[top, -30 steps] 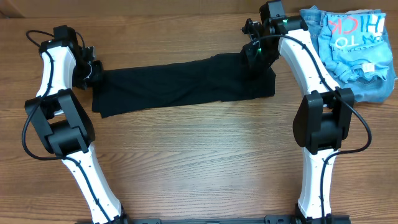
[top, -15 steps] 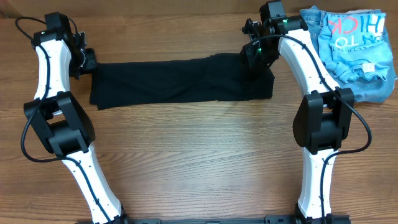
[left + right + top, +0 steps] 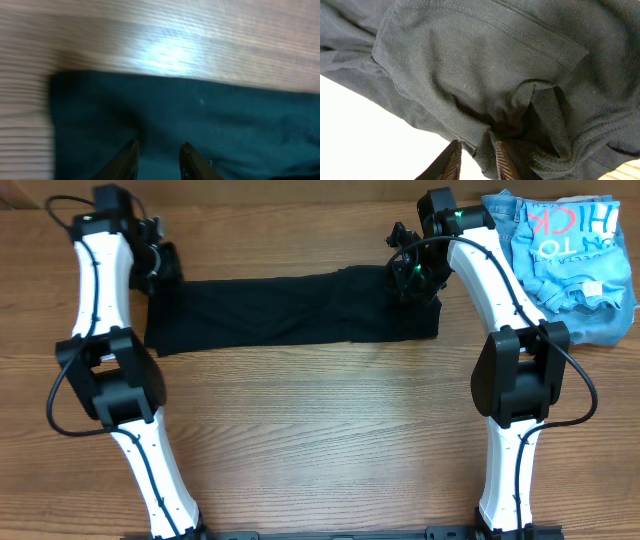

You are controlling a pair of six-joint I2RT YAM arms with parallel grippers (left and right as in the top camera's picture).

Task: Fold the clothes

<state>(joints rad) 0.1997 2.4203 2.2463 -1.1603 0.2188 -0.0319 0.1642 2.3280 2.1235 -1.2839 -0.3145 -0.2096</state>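
Overhead, the black T-shirt point(image 3: 290, 310) lay folded into a long narrow band, flat on the wooden table point(image 3: 320, 440). It ran parallel to the far edge and lay closer to that edge than to the near one. Its right end looked thicker and slightly bunched.

The right gripper point(image 3: 408, 280) sat on that right end, toward the far side of the band. In the right wrist view its two fingers point(image 3: 454, 160) stood close together with a raised pucker of black fabric between them, and it was closing but not yet clamped on the T-shirt. A stitched hem ran across the cloth just beyond, and pale bare table showed at the lower left.

The left gripper point(image 3: 160, 268) hung at the band's left end, over its far corner. The left wrist view was blurred, yet its fingers point(image 3: 131, 157) could be seen a narrow gap apart. Flat dark cloth showed between and below them, and nothing was gripped. Whether the tips touched the fabric could not be told. The shirt's left edge and far edge met bare wood just beyond the fingers.

In the far right corner of the table, just beside the band's right end, a light blue printed shirt point(image 3: 570, 250) lay crumpled on top of blue denim jeans point(image 3: 600, 330).
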